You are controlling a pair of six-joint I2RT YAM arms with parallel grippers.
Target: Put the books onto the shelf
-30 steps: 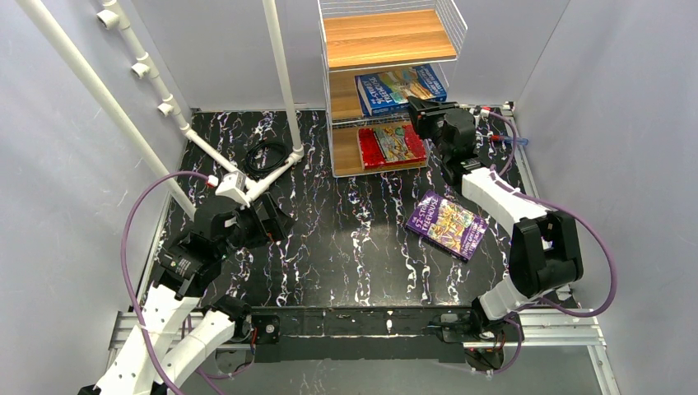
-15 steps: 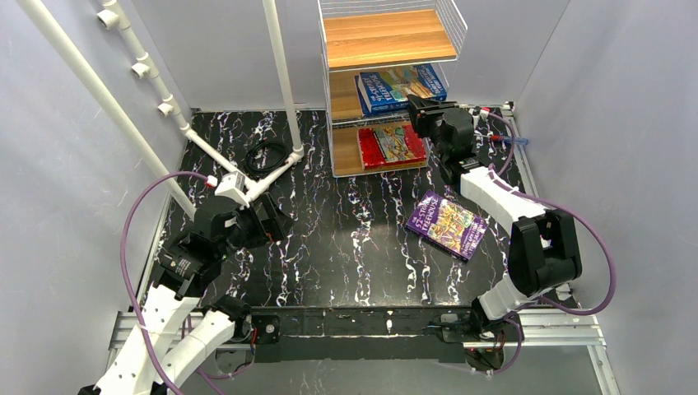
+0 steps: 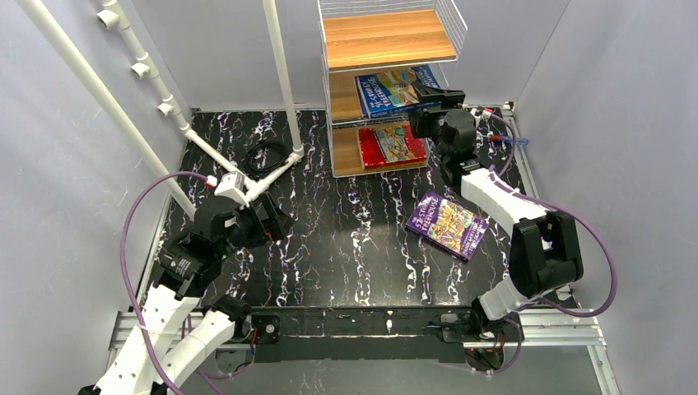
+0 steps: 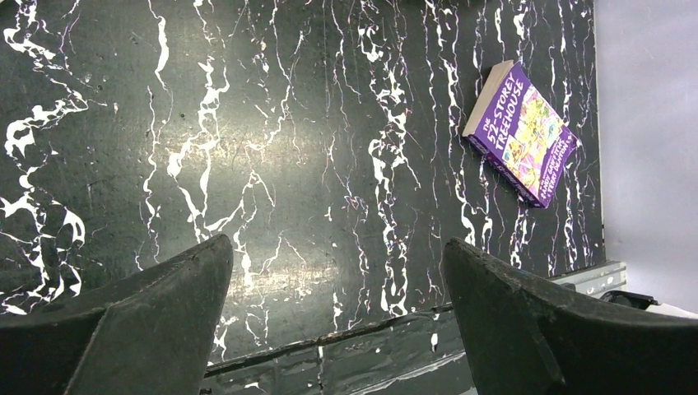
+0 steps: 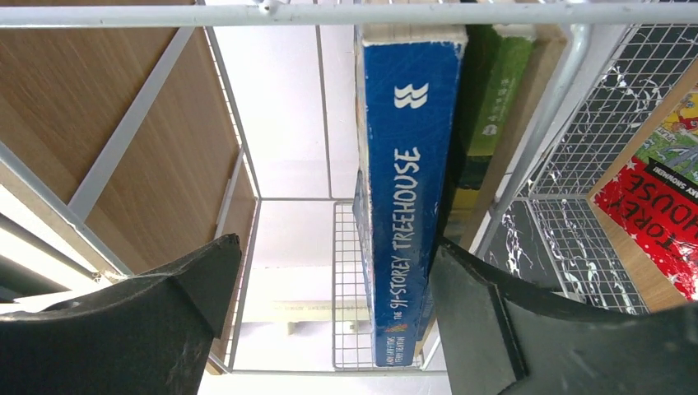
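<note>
Setting: robotics lab test cell. Plain grey panel walls (image 3: 74, 181) enclose a black, white-veined marble-pattern tabletop (image 3: 346, 239). An aluminium extrusion rail (image 3: 576, 336) at 6 o'clock carries two white-and-black robot arms (image 3: 539, 255) trailing purple cables (image 3: 127, 247). A white plastic pipe frame (image 3: 165, 107) stands at 10 o'clock, and a tall white wire-frame rack with brown wooden boards (image 3: 387, 37) at 12 o'clock.

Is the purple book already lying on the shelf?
No, the purple book lies flat on the black marbled table, in front of the shelf and apart from it.
</note>
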